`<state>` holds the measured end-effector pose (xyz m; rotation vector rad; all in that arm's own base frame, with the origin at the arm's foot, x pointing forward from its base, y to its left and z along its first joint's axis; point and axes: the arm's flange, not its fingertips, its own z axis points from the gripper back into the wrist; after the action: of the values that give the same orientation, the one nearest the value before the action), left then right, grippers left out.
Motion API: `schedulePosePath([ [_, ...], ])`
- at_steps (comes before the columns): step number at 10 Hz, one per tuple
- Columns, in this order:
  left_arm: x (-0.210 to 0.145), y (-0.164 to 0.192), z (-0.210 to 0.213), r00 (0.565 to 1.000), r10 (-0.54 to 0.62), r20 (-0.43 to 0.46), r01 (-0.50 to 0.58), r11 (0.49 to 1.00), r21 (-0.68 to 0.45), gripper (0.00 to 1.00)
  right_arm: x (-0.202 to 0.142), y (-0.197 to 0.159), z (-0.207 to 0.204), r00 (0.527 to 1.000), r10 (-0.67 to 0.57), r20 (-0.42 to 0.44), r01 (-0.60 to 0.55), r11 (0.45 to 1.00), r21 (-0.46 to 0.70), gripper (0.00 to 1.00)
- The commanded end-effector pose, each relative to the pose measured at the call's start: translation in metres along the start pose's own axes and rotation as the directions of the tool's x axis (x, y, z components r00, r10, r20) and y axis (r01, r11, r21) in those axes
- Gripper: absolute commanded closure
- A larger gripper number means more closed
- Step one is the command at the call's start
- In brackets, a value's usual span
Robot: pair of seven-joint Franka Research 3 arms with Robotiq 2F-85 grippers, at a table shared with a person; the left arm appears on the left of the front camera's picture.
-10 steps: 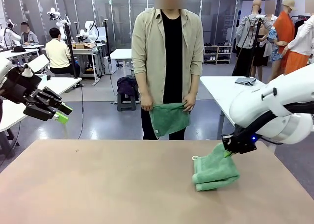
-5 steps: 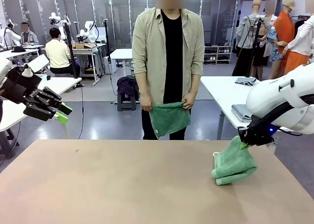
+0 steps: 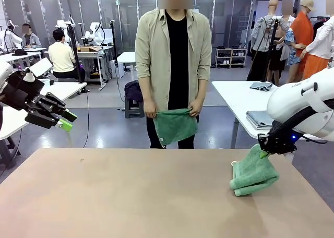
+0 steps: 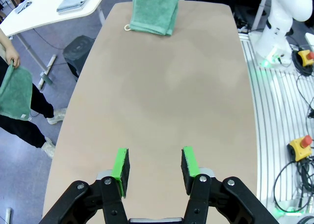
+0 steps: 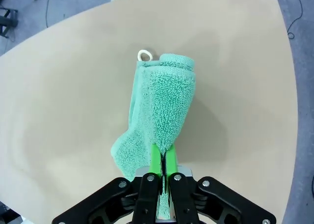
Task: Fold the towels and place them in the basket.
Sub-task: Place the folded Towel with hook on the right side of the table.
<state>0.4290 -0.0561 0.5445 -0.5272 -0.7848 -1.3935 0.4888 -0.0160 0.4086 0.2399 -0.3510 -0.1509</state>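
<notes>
Right wrist view: towel (image 5: 167, 101) extends lengthwise away from right hand (image 5: 163, 159).

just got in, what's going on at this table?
The robot's right hand is shut on one end of a folded green towel held up near the right edge of the table. Its left hand is open and raised at the left, holding nothing. The person stands at the far side, holding a second green towel up by its top edge.

We see a brown table (image 3: 130, 196) up front. Behind it, on the right, a white side table (image 3: 232, 94) w/ folded grey cloths (image 3: 258, 119). In the bkgd, a stool (image 3: 134, 110) w/ a dark bag (image 3: 134, 91) on top.
</notes>
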Motion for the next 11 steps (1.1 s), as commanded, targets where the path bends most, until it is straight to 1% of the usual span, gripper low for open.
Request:
schedulePosePath([
  [1,0.001,-0.001,0.0,1.0,-0.005,0.015,0.005,1.0,0.005,0.44,-0.001,0.001,0.0,1.0,0.002,0.0,-0.002,1.0,0.001,0.96],
  [4,0.001,-0.001,0.0,1.0,-0.005,0.015,0.005,1.0,0.005,0.44,0.0,0.0,0.0,1.0,0.0,0.0,0.0,1.0,0.0,0.96],
  [5,0.001,-0.001,0.0,1.0,-0.005,0.015,0.005,1.0,0.005,0.44,0.012,-0.005,0.001,1.0,0.006,-0.011,-0.006,1.0,0.002,0.96],
  [7,0.001,-0.001,0.0,1.0,-0.005,0.015,0.005,1.0,0.005,0.44,0.034,-0.024,0.003,0.999,-0.017,-0.029,0.018,0.999,0.026,0.96],
  [11,0.001,-0.001,0.0,1.0,-0.005,0.015,0.005,1.0,0.005,0.44,0.06,-0.069,0.001,1.0,-0.017,-0.024,0.018,0.999,0.051,0.96],
])
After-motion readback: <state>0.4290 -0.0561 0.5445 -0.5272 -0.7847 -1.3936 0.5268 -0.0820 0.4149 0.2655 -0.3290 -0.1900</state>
